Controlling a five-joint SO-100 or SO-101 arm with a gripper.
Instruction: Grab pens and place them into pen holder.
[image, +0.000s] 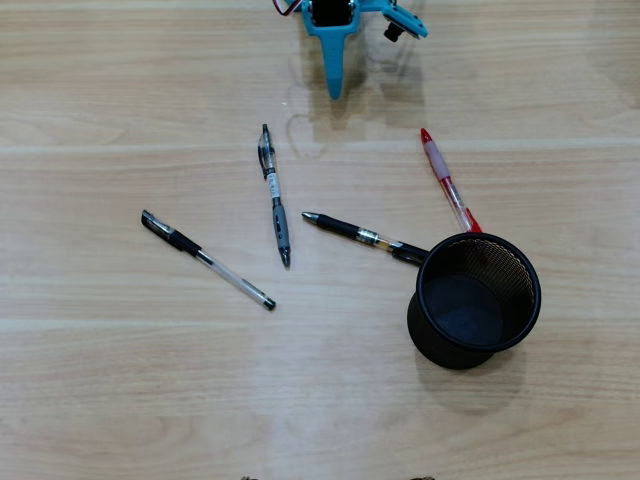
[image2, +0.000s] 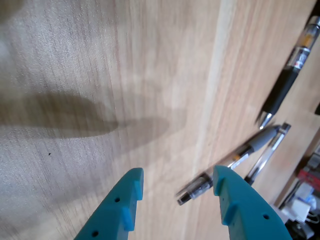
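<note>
Gripper (image2: 177, 182): released, jaws spread, nothing between them
Pens (image: 274, 195): four, flat on table (image: 120, 390), frame centre
Pen holder (image: 474, 300): lower right, upright

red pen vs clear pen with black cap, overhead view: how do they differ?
Colour: the red pen has a red tip and grip on a clear barrel; the clear pen has a black cap.
Place: the red pen lies at upper right with its lower end at the pen holder; the clear pen lies far left, apart from the holder.
Both lie flat on the table, slanting from upper left to lower right, and neither is in the holder.
</note>
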